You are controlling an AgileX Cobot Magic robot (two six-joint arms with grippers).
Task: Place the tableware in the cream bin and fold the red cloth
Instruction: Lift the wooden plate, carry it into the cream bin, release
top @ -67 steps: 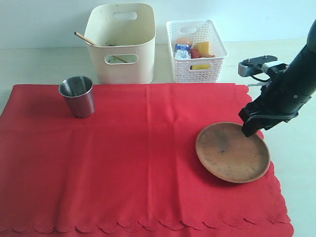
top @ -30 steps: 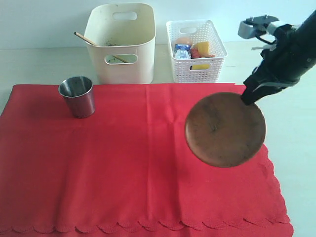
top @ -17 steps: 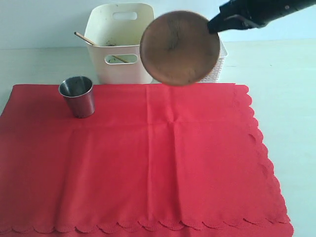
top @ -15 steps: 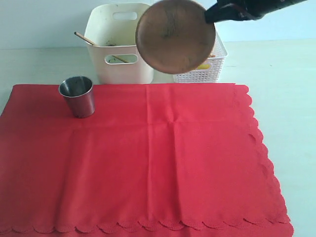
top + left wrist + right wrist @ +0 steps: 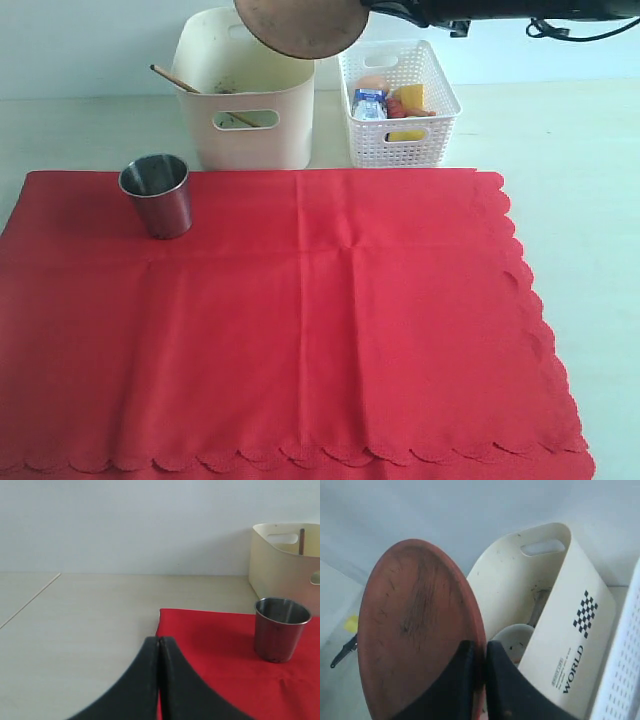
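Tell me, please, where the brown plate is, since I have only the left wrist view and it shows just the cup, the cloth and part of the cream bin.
Observer: The brown plate is in the air above the cream bin, not yet inside it.
Operator: Thank you. What is holding it there?
Observer: The right gripper is pinching the plate's rim between its fingers.
Operator: Could you tell me whether anything lies at the bottom of the bin?
Observer: Yes, the right wrist view shows a pale bowl resting inside, below the plate.
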